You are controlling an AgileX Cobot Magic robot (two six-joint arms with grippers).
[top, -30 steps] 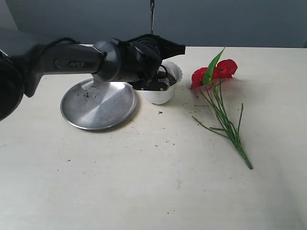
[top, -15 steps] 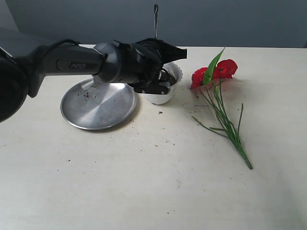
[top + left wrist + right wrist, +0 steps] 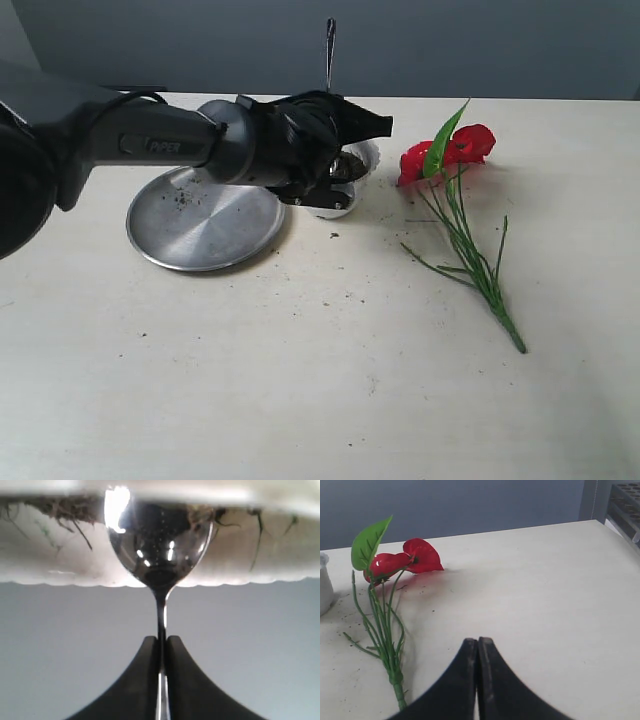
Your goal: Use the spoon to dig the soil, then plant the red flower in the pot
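Steel spoon [image 3: 159, 545] was pinched tight in the left gripper [image 3: 160, 652], bowl over the soil [image 3: 352, 164] in the pot [image 3: 366, 152]; best kept level; right gripper [image 3: 478, 652] was shut, empty

The white pot [image 3: 345, 185] with a wavy rim stands upright on the table, partly hidden. The steel spoon [image 3: 159, 547] has its bowl down inside the pot, with its thin handle pointing up. The soil [image 3: 60, 510] clings to the pot's inner wall. The red flower [image 3: 450, 150] lies flat, close beside the pot, with its green stems stretched away from it.
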